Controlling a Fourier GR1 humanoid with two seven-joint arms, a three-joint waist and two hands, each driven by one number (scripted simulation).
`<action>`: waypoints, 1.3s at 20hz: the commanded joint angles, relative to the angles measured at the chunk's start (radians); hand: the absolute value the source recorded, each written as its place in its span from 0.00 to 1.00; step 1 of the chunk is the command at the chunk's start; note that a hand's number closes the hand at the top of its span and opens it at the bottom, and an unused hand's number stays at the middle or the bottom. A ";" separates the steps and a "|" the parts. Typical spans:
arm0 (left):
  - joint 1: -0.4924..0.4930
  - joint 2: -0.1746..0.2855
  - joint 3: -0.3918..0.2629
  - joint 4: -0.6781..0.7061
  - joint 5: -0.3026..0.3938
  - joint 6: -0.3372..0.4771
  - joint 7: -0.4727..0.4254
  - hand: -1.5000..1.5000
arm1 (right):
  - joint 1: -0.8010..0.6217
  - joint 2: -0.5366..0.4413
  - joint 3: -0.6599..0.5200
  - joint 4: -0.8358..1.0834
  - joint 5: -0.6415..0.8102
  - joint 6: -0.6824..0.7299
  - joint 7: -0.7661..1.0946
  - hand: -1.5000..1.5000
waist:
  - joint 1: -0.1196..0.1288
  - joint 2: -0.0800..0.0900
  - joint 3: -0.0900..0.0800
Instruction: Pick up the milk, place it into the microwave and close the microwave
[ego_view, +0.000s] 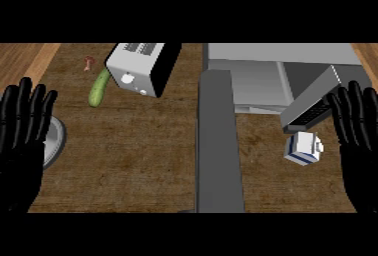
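Note:
The milk (303, 149), a small white carton with blue trim, stands on the wooden counter at the right, just in front of the microwave (258, 82). The grey microwave sits at the back right, and its door (219, 145) is swung open, reaching toward me as a long grey slab. My right hand (359, 145) is open with fingers up at the right edge, just right of the milk and not touching it. My left hand (22, 145) rests open with fingers up at the left edge.
A silver toaster (139, 67) stands at the back, left of the microwave. A green cucumber (98, 88) lies to its left, with a small reddish item (88, 63) behind it. A grey plate (53, 142) shows partly behind my left hand.

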 joint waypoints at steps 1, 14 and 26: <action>0.019 0.004 0.035 -0.060 0.045 -0.002 0.037 0.00 | -0.032 -0.002 0.012 0.016 0.030 0.001 -0.011 0.00 | -0.020 -0.001 0.028; 0.035 0.085 0.218 0.129 0.275 -0.155 0.009 0.00 | -0.040 -0.033 -0.083 0.042 -0.015 0.036 0.028 0.00 | -0.025 -0.001 0.028; 0.234 0.039 0.251 -0.063 0.330 -0.222 0.021 0.00 | 0.119 -0.015 -0.101 0.038 0.057 0.029 -0.009 0.00 | -0.026 -0.001 0.029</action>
